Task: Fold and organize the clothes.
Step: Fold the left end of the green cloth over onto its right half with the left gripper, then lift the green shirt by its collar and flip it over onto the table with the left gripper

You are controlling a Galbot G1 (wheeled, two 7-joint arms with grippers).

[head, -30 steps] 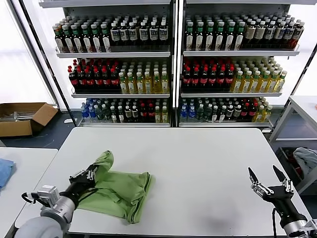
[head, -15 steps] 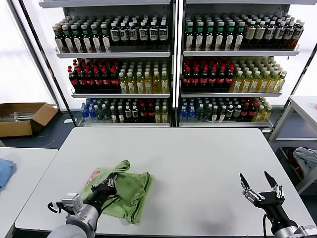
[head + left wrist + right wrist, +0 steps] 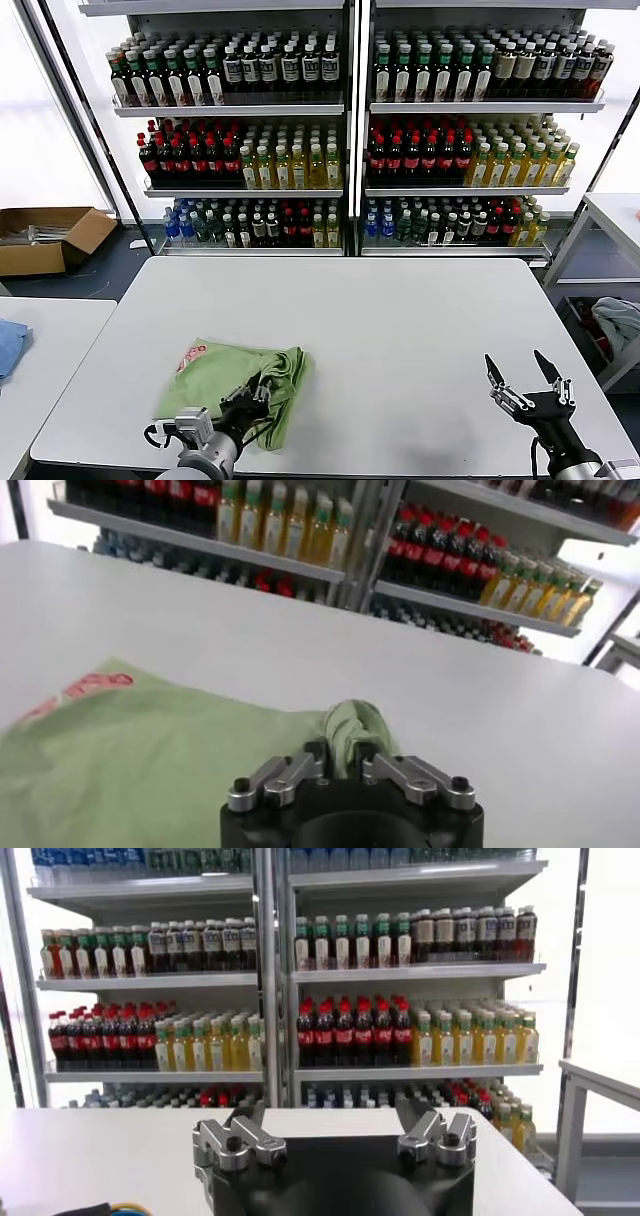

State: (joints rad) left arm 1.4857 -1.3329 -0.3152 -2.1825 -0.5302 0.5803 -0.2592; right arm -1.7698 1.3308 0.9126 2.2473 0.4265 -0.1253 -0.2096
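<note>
left tool (image 3: 258,395) | pinching a bunched fold of the soft light green polo shirt (image 3: 225,372) | shirt spreads toward 11 o'clock on the white counter (image 3: 400,320) | right tool (image 3: 520,378) spread, idle, well apart at 3 o'clock

The polo shirt (image 3: 235,378) is light green, with a red-and-white print (image 3: 190,358) at its far left corner. It lies on a white table (image 3: 400,330). Left of the table, a blue cloth (image 3: 10,345) shows.

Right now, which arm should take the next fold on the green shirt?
Left. The left hand is already at the right side of the green polo shirt, with a bunched bit of fabric between its fingers. The right hand hangs open over bare table, far from the shirt.
</note>
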